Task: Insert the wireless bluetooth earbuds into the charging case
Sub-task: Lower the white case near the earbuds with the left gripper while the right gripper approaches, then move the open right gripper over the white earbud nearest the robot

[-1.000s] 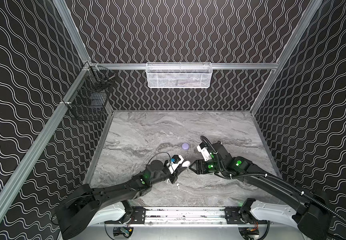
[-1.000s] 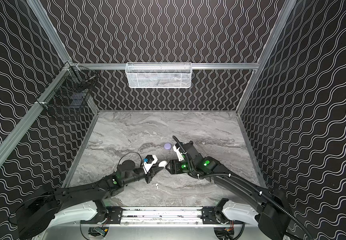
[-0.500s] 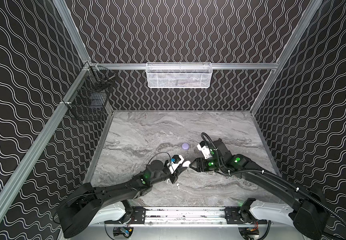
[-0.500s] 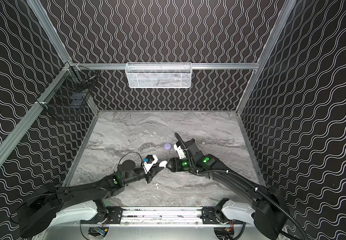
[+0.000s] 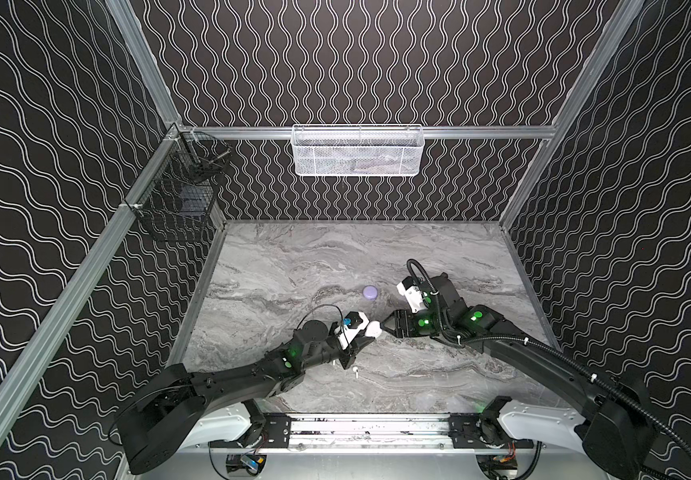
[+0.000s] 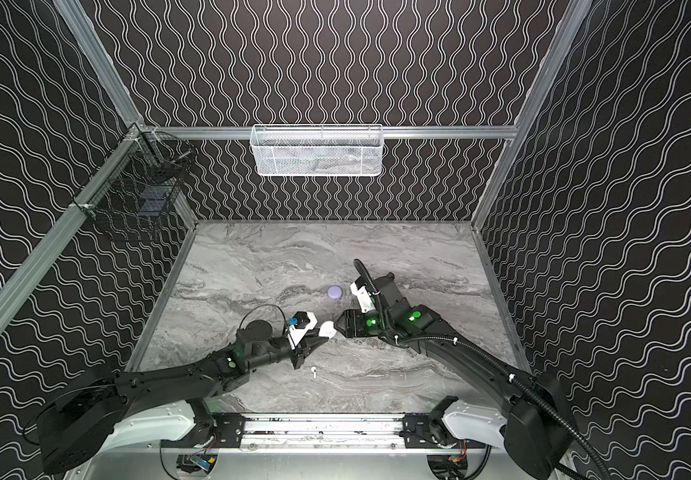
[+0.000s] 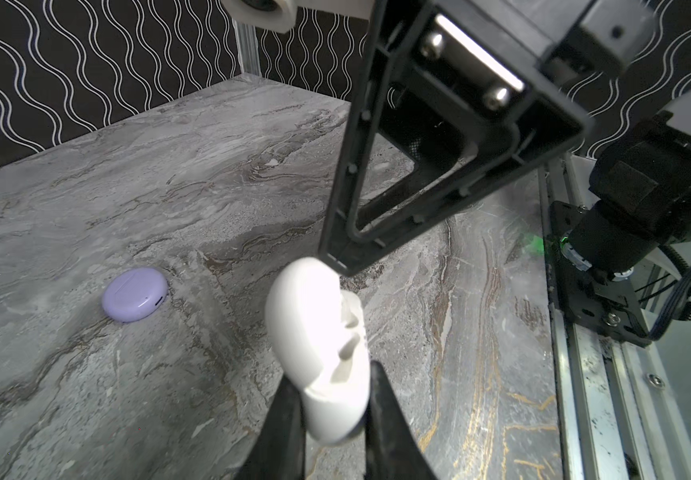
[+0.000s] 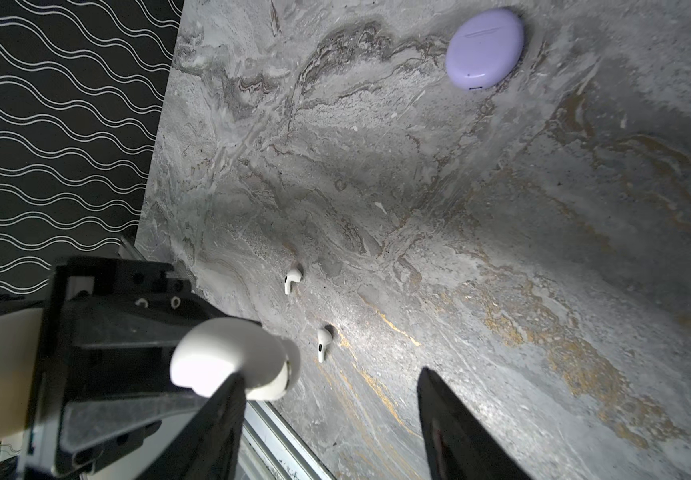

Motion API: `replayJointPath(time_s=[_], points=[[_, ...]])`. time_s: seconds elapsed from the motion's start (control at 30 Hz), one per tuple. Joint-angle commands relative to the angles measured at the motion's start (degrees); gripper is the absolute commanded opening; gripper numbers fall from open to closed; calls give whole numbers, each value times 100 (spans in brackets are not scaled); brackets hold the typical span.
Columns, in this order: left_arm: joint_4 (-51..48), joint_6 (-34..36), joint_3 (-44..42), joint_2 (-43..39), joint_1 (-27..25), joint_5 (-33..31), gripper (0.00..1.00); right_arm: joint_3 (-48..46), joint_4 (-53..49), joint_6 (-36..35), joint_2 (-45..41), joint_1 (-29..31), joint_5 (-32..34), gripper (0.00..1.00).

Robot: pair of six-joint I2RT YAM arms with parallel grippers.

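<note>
**Earbud insertion, early stage.** The marble table carries the whole work area. Above its near-centre, the left gripper has its jaws pinched on the lower part of the white charging case. The case is held clear of the table and stands open, and the sockets that show in the left wrist view appear empty. The right gripper meets the case from the opposite side with its jaws spread and nothing between them. One fingertip rests against the upper edge of the case, apparently propping the lid. A lavender case lies closed on the table, farther back and well apart from both grippers; what it holds cannot be told. The white earbuds lie loose on the table near the held case, close together but not touching. The second white earbud shows nearer the case in the right wrist view. No lavender earbuds are in view. Judged progress: the case is opened and presented, but no earbud is seated. Both white earbuds have yet to be picked up and pressed into the sockets.
</note>
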Motion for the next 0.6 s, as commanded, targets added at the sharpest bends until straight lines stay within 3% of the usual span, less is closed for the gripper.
replayJointPath(time_s=[0.0,0.23,0.57], points=[[367,-97,41,-30,-11,208,0,5,174,20,13,0,-35,67],[388,-110,11,-84,-15,242,0,11,122,32,-72,-68,90,67],[287,-255,5,-139,-2,-5,0,126,-294,259,-550,13,1104,64]])
